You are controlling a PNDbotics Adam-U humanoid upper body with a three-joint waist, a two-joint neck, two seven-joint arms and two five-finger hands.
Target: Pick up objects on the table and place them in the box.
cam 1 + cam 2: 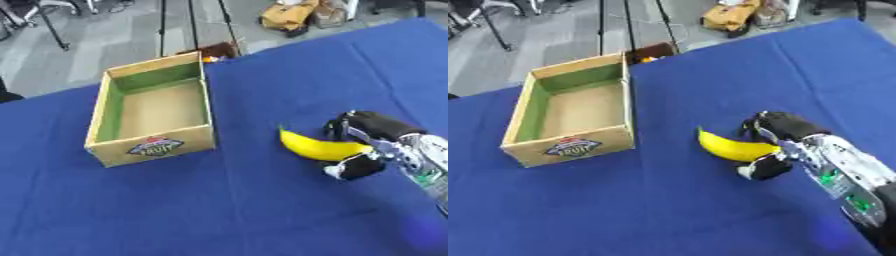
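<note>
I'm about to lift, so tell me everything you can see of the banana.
The banana is plain yellow, smooth and curved, lying on the blue tablecloth to the right of the open wooden box, apart from it. Its pointed end aims up-left towards the box. Its other end sits inside the right robot hand, whose dark fingers stand open behind it while the thumb is in front. I cannot tell whether it is lifted.

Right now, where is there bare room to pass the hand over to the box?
The cloth between the banana and the box is bare, as is the near strip below both. The box floor shows nothing inside. The only crowding is at the right hand, open round the banana.
</note>
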